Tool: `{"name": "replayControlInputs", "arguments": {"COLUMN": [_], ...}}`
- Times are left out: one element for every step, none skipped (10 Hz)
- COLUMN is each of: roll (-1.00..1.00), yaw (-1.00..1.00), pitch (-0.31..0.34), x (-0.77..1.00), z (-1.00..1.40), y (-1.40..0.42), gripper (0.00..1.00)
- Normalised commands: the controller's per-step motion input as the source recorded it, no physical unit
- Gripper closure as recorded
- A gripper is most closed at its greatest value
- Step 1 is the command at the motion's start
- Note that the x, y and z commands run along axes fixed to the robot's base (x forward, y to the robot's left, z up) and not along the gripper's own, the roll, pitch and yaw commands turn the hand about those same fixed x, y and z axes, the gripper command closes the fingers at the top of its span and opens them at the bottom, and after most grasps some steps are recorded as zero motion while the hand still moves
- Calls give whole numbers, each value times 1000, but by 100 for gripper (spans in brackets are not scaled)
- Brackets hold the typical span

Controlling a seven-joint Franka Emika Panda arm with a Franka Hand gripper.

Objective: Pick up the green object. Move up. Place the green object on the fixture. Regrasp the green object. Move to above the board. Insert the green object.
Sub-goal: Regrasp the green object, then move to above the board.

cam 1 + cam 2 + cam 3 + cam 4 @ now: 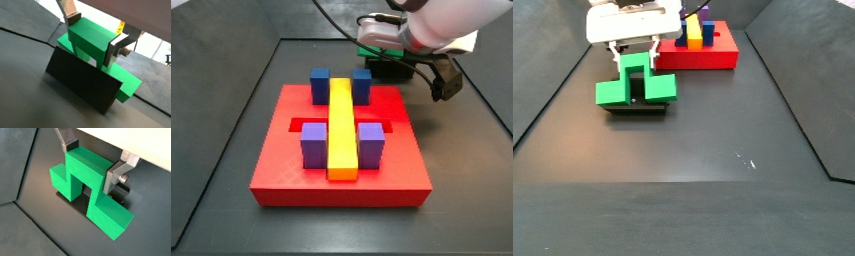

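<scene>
Squarely between hand (pixel 93 159) fingers: green object (pixel 85 183).

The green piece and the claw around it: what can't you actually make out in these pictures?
- Green object: in a side view, mostly hidden behind the arm and claw.
- Fixture: in a wrist view, its base plate is hidden behind its own wall.
- Claw grip: fingers flank the centre block, but contact is not discernible in a side view.
- Board: in a side view, partly cut off by the white claw body.

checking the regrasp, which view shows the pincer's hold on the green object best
A wrist view: the pincer has both fingers on the green object's raised centre block. The other wrist view shows this too, plus the fixture. One side view shows it small; the other mostly hides it behind the arm.
</scene>
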Motion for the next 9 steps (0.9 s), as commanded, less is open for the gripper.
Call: {"name": "replayControlInputs", "arguments": {"roll": [0,0,-73,-142,-86,-39,-18,-21,-16], "yaw": [0,0,60,56,67,48,33,21,9], "pitch": [0,0,71,44,-1,0,-12,-6,4], "x": [0,0,-21,-43,-53,-44,-42,-35,-5], "z": [0,1400,1400,1400,1400,1400,1400,1400,652], "y": [0,0,9,18,30,13,10,5,-1], "gripper": [100,100,100,100,100,100,100,100,100]}}
